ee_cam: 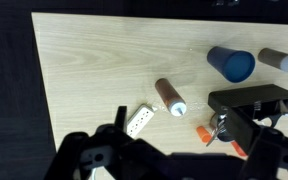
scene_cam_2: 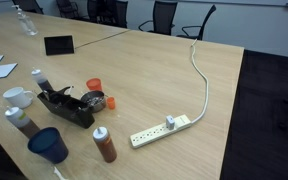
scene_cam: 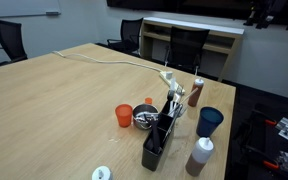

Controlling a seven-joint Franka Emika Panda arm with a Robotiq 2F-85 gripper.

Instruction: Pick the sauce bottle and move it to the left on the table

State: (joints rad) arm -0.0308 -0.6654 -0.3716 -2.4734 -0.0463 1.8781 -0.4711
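The sauce bottle (scene_cam: 196,92), slim and reddish-brown with a small pale cap, stands upright on the light-wood table (scene_cam: 54,110) between the blue cup (scene_cam: 209,121) and a white power strip (scene_cam: 169,78). It shows in both exterior views (scene_cam_2: 104,146). In the wrist view the sauce bottle (ee_cam: 169,96) lies well below and slightly ahead of my gripper (ee_cam: 169,165). The gripper's dark fingers are spread at the bottom edge, open and empty, high above the table (ee_cam: 94,60). The gripper shows at the top right edge of the first exterior view.
A black organizer with utensils (scene_cam_2: 64,108), an orange cup (scene_cam_2: 92,86), a metal bowl (scene_cam_2: 94,100), a fatter brown bottle with a white cap (scene_cam_2: 19,120), the blue cup (scene_cam_2: 49,145) and a white mug (scene_cam_2: 17,97) cluster near the sauce bottle. The power strip (scene_cam_2: 162,130) trails a white cable.
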